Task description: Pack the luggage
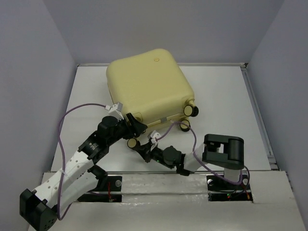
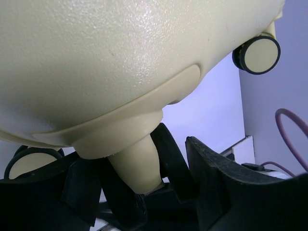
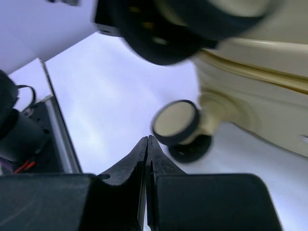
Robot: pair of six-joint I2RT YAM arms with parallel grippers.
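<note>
The luggage [image 1: 149,84], pale yellow and closed, lies flat at the back middle of the table with its black-and-cream casters facing me. My left gripper [image 1: 134,126] is at its near left corner. In the left wrist view the shell [image 2: 120,57] fills the top, and a cream caster stem [image 2: 137,166] sits between the open fingers [image 2: 216,183], with a gap showing on the right. My right gripper [image 1: 143,147] is low on the table beside a caster [image 1: 131,143]. Its fingertips [image 3: 147,140] are pressed together on nothing, just short of that caster [image 3: 175,122].
White walls enclose the white table [image 1: 86,96], and a metal rail [image 1: 257,115] runs along its right side. Two more casters [image 1: 185,125] [image 1: 192,109] stick out at the suitcase's near right corner. Purple cables [image 1: 62,125] loop over both arms. The right arm's black elbow block [image 1: 224,150] stands near the front.
</note>
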